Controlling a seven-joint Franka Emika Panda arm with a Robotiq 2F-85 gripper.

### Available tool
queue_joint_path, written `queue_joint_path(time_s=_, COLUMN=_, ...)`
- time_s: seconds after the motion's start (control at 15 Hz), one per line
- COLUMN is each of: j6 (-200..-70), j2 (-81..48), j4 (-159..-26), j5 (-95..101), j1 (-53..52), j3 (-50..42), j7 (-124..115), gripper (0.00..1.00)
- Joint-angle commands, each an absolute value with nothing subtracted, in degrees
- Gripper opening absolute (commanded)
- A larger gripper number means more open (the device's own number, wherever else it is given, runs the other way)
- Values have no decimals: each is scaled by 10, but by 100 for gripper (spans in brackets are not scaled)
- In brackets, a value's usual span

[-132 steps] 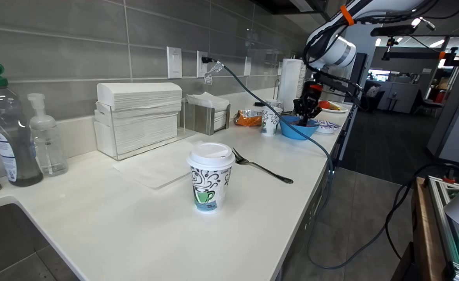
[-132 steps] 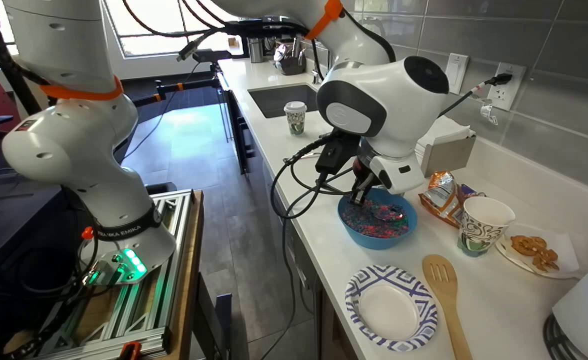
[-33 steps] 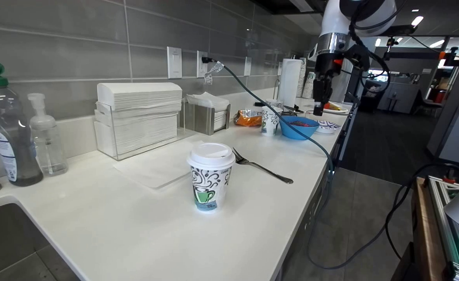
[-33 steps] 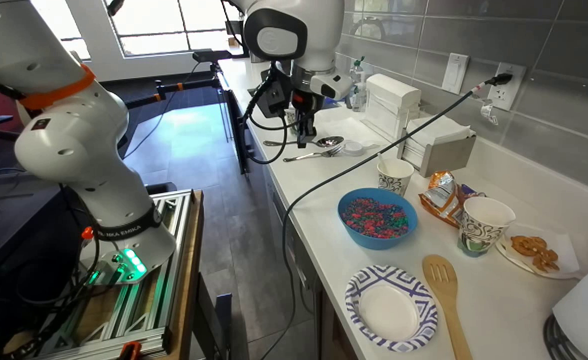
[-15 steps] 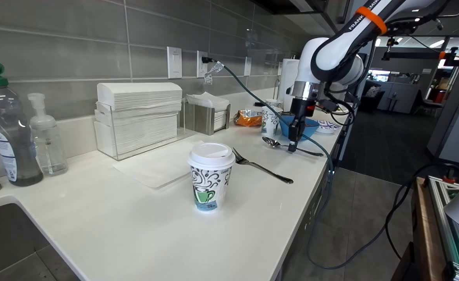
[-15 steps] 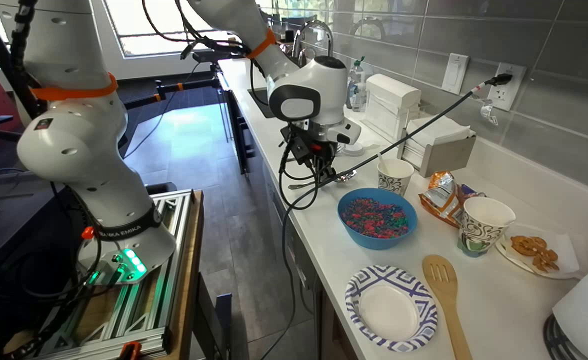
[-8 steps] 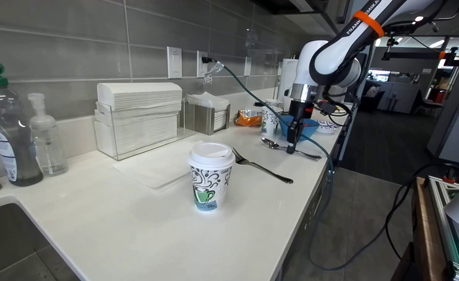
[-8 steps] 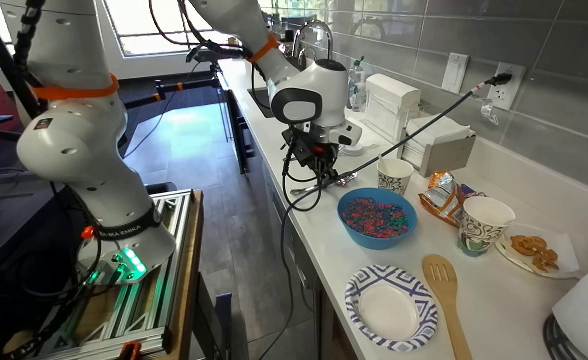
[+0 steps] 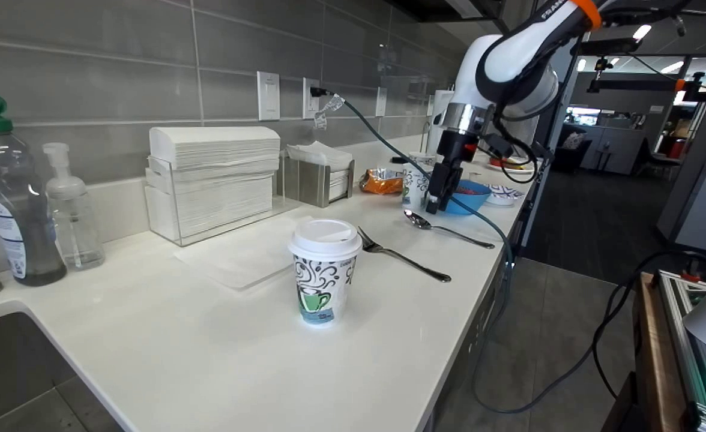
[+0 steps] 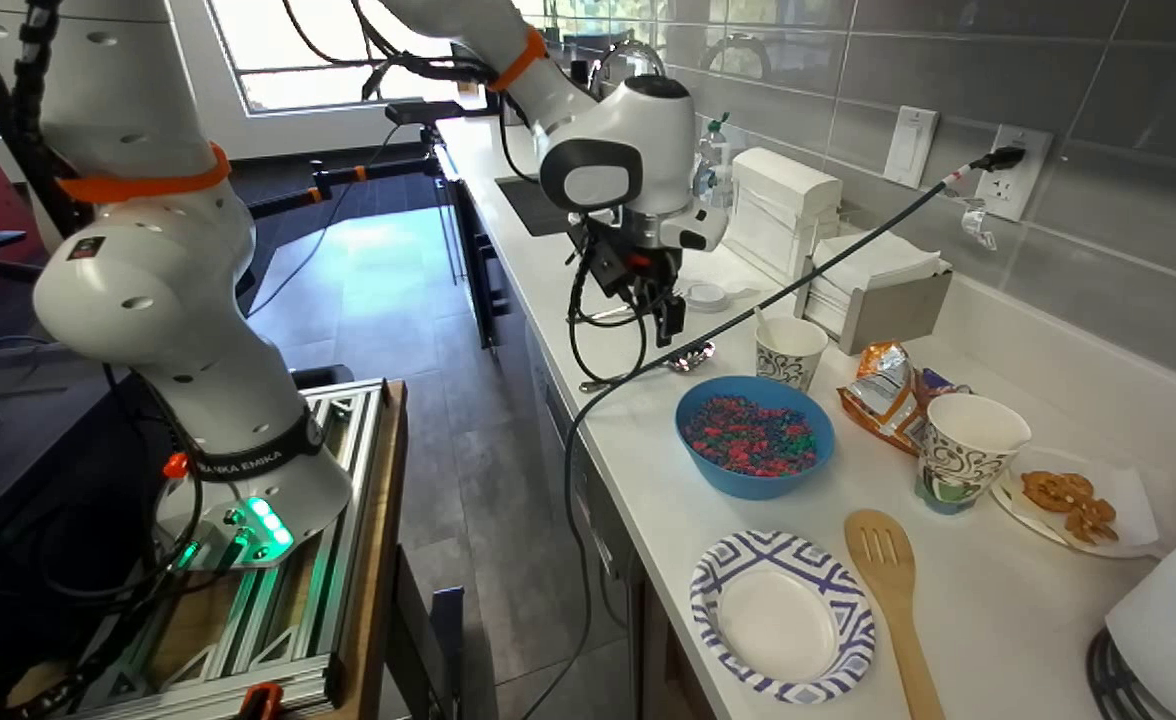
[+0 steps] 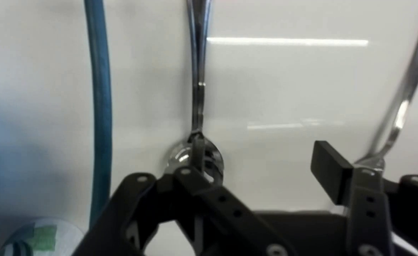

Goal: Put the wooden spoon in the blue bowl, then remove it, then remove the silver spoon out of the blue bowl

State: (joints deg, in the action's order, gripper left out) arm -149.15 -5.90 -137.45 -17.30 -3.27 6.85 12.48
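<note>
My gripper (image 11: pixel 262 164) is open, with nothing between its wide-parted fingers. It hangs a little above the counter, over the head end of the silver spoon (image 9: pixel 462 234). That spoon lies on the counter in front of the blue bowl; in the wrist view one finger (image 11: pixel 197 154) covers part of its head. The blue bowl (image 10: pixel 754 486) holds red, blue and green bits, and no spoon shows in it. In an exterior view the wooden spoon (image 10: pixel 884 560), with a slotted head, lies flat beside a patterned paper plate (image 10: pixel 778 628).
A fork (image 9: pixel 412 262) lies near the silver spoon, close to a lidded paper cup (image 9: pixel 327 273). A blue-green cable (image 11: pixel 102 106) crosses between spoon and bowl. Paper cups (image 10: pixel 793 352), a snack bag (image 10: pixel 886 392) and napkin holders (image 9: pixel 306 183) stand along the wall side.
The silver spoon was in the bowl, then carried over the counter and set down. In the last half second my gripper has opened, let go of it and risen slightly.
</note>
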Motion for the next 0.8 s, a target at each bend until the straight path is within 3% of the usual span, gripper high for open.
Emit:
queue_joint_path(time_s=0.0, j6=-1407, j2=44, j4=-1388, j5=-196, j1=-32, j3=64, j7=94, gripper=100)
queue_joint_path(time_s=0.4, j6=-1360, j2=168, j4=-1374, j5=-88, j1=-4, j3=22, j7=3, gripper=100)
queue_joint_path(time_s=0.73, j6=-1261, j2=196, j4=-1324, j5=-40, j1=44, j3=-31, j7=6, gripper=100)
